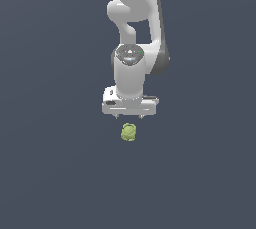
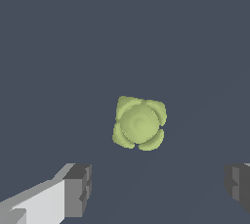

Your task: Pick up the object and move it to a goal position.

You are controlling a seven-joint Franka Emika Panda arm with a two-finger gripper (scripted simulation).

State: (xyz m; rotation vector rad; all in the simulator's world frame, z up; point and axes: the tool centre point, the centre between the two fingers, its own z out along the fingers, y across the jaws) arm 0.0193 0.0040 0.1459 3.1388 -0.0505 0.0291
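Note:
The object (image 1: 129, 132) is a small yellow-green lumpy ball with a bumpy, lobed surface, lying on the dark floor. In the wrist view the object (image 2: 139, 123) shows from above, round with several lobes around a central dome. My white gripper (image 1: 128, 116) hangs just above it and slightly behind, pointing down. Its two grey fingertips (image 2: 78, 189) stand wide apart, with nothing between them. The object lies ahead of the gap between the fingers, apart from both.
The white arm (image 1: 135, 33) rises from the gripper toward the top of the exterior view. A plain dark grey-blue surface (image 1: 50, 163) lies all around the object.

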